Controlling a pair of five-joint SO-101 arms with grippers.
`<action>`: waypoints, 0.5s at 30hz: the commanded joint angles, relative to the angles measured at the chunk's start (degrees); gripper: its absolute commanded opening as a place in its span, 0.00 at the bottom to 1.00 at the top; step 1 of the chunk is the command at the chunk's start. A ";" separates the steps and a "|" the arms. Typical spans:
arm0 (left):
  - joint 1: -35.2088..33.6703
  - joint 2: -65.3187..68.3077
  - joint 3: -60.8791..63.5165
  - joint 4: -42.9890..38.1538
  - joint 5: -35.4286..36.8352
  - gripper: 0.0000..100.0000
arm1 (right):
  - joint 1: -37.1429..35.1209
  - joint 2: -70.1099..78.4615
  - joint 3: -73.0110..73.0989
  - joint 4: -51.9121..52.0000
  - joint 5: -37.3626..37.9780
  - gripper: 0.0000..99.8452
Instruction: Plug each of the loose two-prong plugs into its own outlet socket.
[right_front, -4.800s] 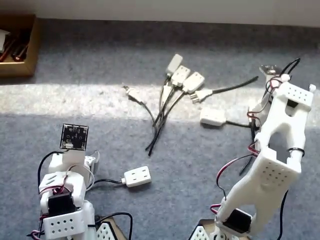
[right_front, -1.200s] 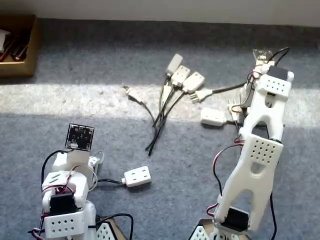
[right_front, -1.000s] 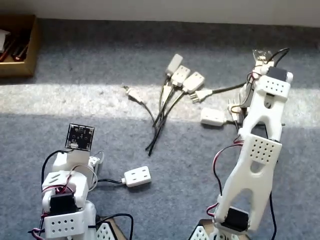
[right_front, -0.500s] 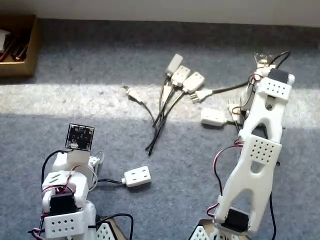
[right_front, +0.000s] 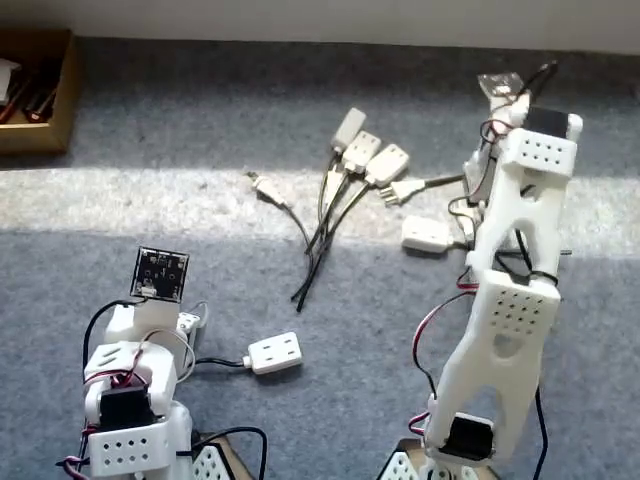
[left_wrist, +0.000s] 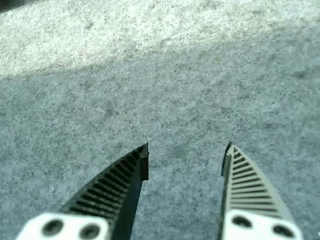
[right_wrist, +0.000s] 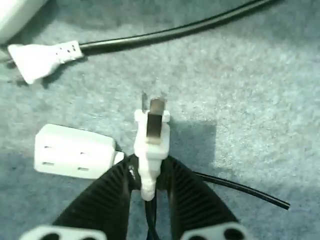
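My right gripper (right_wrist: 150, 163) is shut on a white two-prong plug (right_wrist: 151, 134), prongs pointing away from the wrist, its black cord trailing back between the fingers. A white outlet socket (right_wrist: 75, 151) lies on the carpet just beside the held plug; in the high view this socket (right_front: 427, 235) sits left of the right arm (right_front: 520, 220). Another loose plug (right_wrist: 42, 56) on a black cord lies beyond it. More sockets (right_front: 372, 150) and a loose plug (right_front: 262, 185) lie mid-table. My left gripper (left_wrist: 187, 150) is open over bare carpet near another socket (right_front: 275, 352).
A wooden box (right_front: 40, 100) stands at the far left edge. Several black cords (right_front: 318, 245) run together from the cluster of sockets toward the table's middle. Grey carpet covers the table.
The right arm swung left from its earlier spot, and in the last half second its wrist moved farther back with the plug. The left arm stayed still.
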 joint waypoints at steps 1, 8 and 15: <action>0.31 -0.31 -0.22 -0.62 -0.35 0.24 | -7.96 -18.07 11.82 2.59 -3.34 0.01; -0.48 0.04 -4.70 3.16 -0.09 0.24 | -23.25 -41.01 34.07 2.24 -6.07 0.01; -0.31 0.22 -9.80 4.84 -0.26 0.25 | -33.36 -63.08 54.46 -4.53 -3.43 0.01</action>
